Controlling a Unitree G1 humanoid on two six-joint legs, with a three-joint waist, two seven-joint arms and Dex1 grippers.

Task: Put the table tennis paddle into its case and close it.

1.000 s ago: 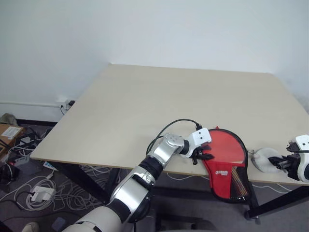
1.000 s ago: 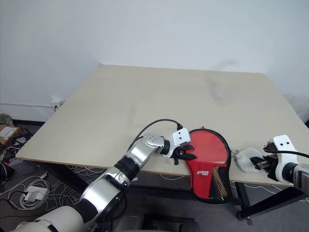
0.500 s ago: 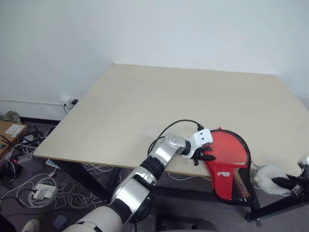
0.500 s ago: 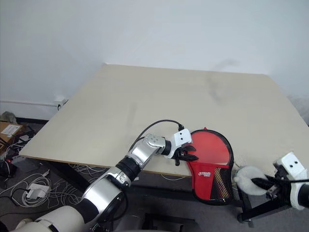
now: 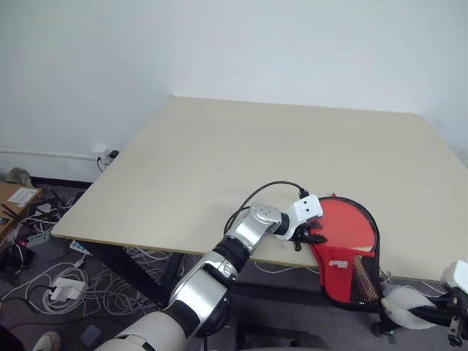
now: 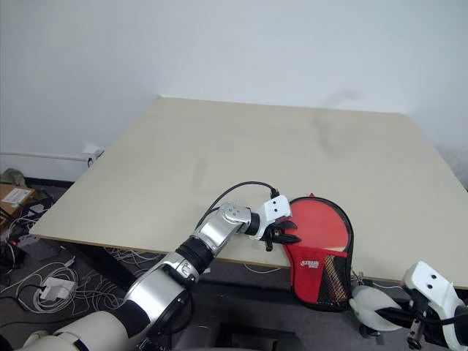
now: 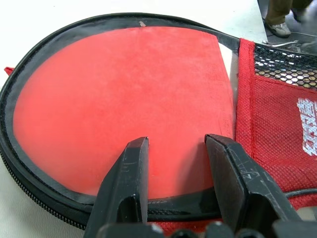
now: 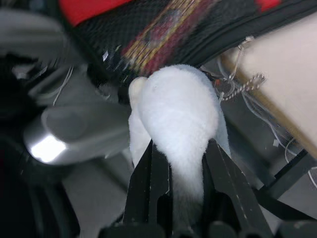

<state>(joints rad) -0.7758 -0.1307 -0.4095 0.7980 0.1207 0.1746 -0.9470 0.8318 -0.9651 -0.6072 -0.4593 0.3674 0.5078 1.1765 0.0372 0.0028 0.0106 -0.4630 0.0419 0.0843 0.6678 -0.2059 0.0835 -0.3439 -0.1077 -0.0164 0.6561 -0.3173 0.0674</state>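
On table's near edge (image 5: pixel 146 238), case (image 5: pixel 349 252) with paddle (image 7: pixel 124 109), left pincer (image 7: pixel 178 163) over it.

Case (image 5: pixel 347 245) at the counter's (image 5: pixel 219 168) near right edge, handle end overhanging the near side. Table tennis paddle (image 7: pixel 124 109) inside the case, head toward the far side, handle (image 5: pixel 363 274) under the mesh at the near end. Left pincer (image 5: pixel 307 238) against the case's left rim, fingers (image 7: pixel 126 183) over the paddle face. Right pincer (image 6: pixel 398 316) below and nearer than the counter edge, right of the case, clamped on a white lump (image 6: pixel 369 307). Cables (image 5: pixel 51 285) on the floor at left.
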